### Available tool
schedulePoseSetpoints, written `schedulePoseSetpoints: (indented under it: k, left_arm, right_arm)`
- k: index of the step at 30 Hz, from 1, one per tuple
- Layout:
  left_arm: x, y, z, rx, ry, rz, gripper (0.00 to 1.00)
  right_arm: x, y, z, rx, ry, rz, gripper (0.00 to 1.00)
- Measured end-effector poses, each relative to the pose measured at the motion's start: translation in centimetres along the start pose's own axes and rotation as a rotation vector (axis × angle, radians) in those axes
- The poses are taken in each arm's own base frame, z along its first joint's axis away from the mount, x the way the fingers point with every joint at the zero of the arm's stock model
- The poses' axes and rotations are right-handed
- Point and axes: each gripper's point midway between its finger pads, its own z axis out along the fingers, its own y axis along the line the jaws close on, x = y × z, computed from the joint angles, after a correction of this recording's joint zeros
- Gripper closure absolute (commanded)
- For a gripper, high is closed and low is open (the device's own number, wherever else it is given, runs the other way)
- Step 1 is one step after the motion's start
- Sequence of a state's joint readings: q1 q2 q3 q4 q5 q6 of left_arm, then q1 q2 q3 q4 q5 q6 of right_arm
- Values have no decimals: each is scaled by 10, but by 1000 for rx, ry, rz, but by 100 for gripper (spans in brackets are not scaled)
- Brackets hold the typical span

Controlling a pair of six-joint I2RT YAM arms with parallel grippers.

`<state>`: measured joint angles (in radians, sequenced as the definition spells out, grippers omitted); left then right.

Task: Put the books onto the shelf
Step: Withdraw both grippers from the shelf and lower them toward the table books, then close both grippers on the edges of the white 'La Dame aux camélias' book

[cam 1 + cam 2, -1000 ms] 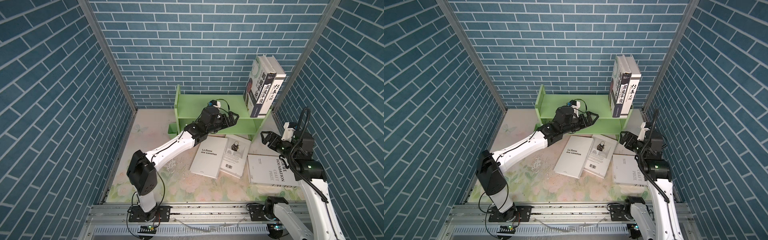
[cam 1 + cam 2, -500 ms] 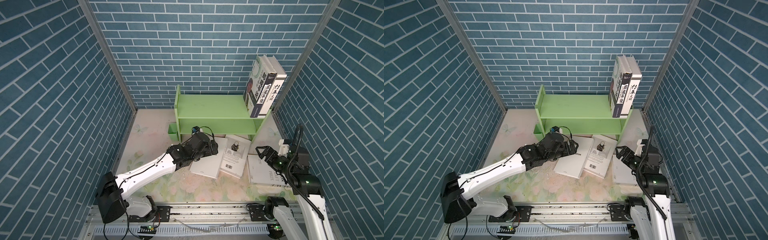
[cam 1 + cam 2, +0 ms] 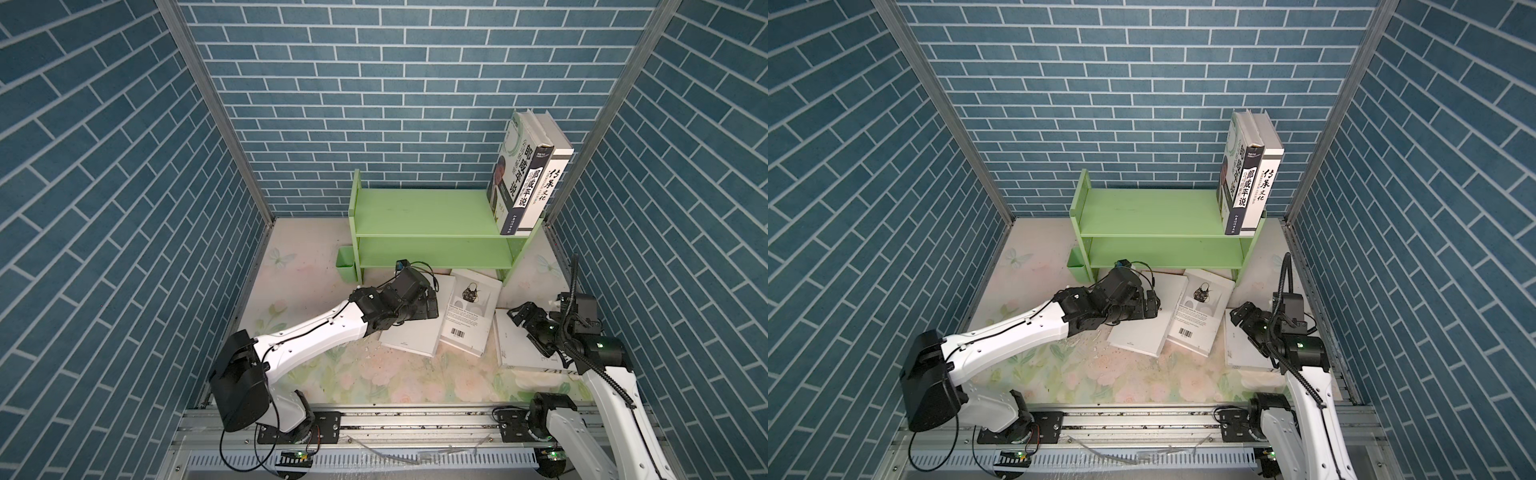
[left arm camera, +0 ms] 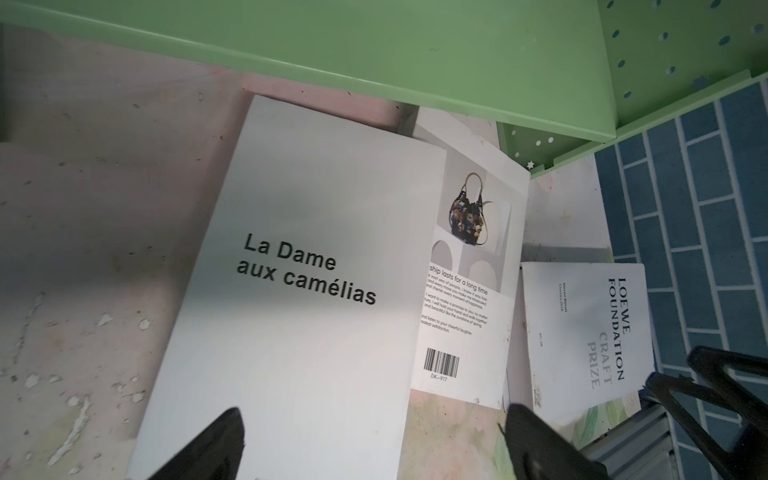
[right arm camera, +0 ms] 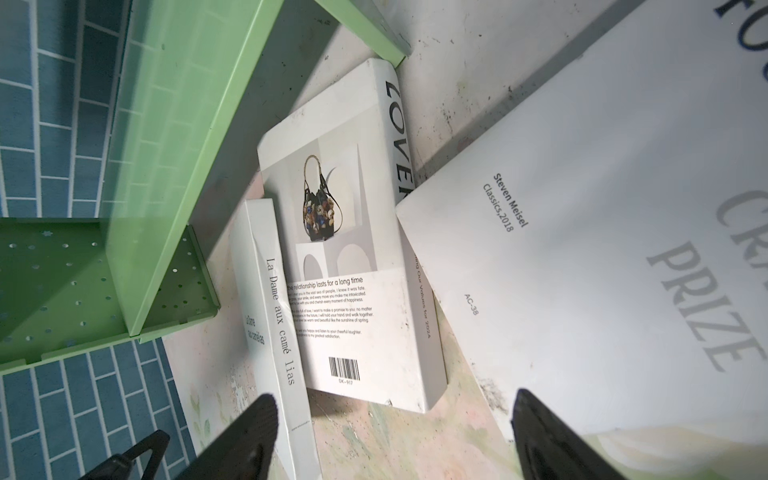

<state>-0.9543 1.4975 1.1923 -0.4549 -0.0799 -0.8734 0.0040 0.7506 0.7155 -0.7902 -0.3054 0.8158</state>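
Observation:
Three white books lie on the floor in front of the green shelf [image 3: 432, 212]: "La Dame aux camélias" [image 3: 415, 336] [image 4: 299, 291], a book with a handbag picture [image 3: 469, 316] [image 5: 345, 270], and "Loewe Foundation Craft Prize" [image 3: 515, 349] [image 5: 602, 249]. Two more books [image 3: 528, 178] stand on the shelf's top board at its right end. My left gripper [image 3: 430, 307] [image 4: 374, 419] hangs open just over the La Dame book, holding nothing. Open and empty too, my right gripper [image 3: 525, 316] [image 5: 395, 401] hovers by the Loewe book's corner nearest the handbag book.
A small green bin [image 3: 345, 262] hangs at the shelf's left leg. Blue brick walls close in on three sides, and the right one runs close to the right arm. A metal rail [image 3: 415, 419] with both arm bases runs along the front.
My left arm has drawn back from the shelf's top board and come down over the La Dame book. My right gripper has dropped toward the Loewe book.

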Motion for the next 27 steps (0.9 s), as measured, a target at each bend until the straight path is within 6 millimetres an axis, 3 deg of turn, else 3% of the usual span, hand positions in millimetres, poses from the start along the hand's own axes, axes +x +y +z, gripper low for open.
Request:
schedulePoseSetpoints:
  k: [6,11,15,21,27]
  left_arm:
    - [3,-36,30,39,29,10,1]
    - [6,-26,35,-5,28,-3,0]
    - [4,0,27,-38,16,-39,0]
    - [5,74,18,-141,12,-137,0]
    - [13,105,21,-173,49,-179,1]
  right_arm:
    - [-14,13,16,-33,0,3,13]
    - [-11,38,21,-118,-6,-34,13]
    - [16,47,39,-156,55,-53,13]
    - [58,51,72,-144,156,-56,14]
    - [81,65,100,-108,205,-86,17]
